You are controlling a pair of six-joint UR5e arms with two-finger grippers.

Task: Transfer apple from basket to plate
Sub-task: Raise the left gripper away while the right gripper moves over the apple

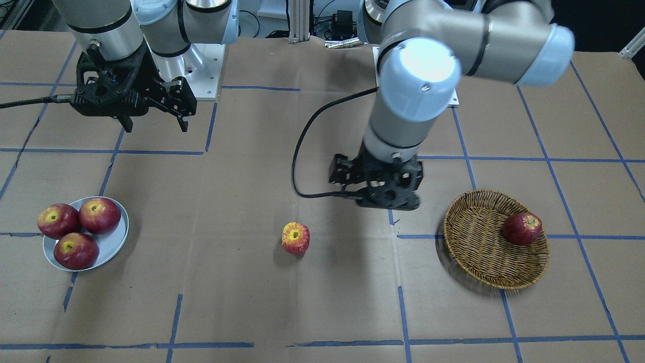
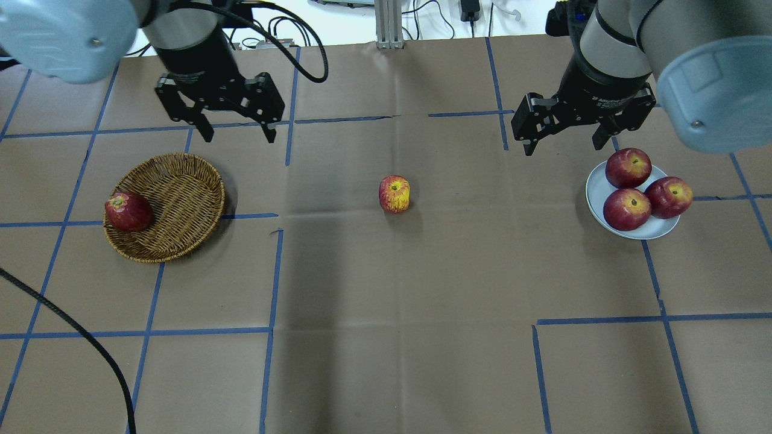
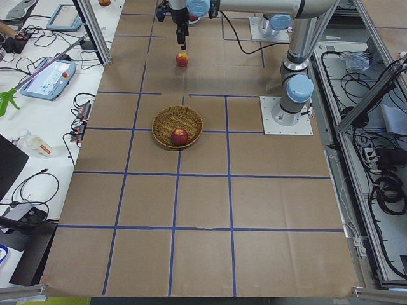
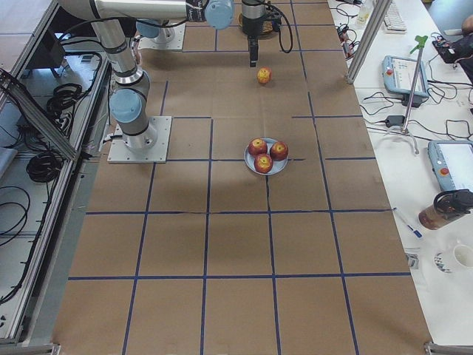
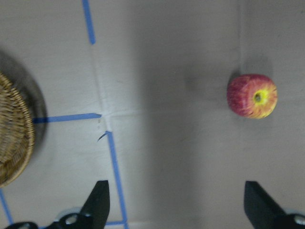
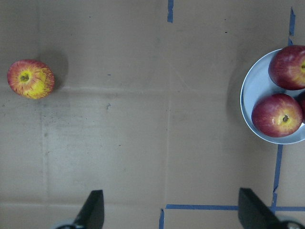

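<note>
The apple (image 2: 394, 194), streaky red with a broad yellow patch, lies on the bare table midway between basket and plate; it also shows in the front view (image 1: 296, 238) and both wrist views (image 5: 252, 96) (image 6: 30, 78). The wicker basket (image 2: 175, 199) (image 1: 473, 237) holds one dark red apple (image 2: 128, 211). The pale plate (image 2: 597, 187) (image 1: 113, 242) holds three dark red apples. My left gripper (image 2: 238, 137) is open and empty above the table between the basket and the streaky apple. My right gripper (image 2: 564, 147) (image 1: 156, 128) is open and empty, above the table between the streaky apple and the plate.
Brown paper with blue tape lines covers the table. A black cable (image 2: 72, 328) crosses the near left corner in the overhead view. Another cable loops beside the left wrist (image 1: 302, 151). Arm base plates sit at the robot's edge of the table.
</note>
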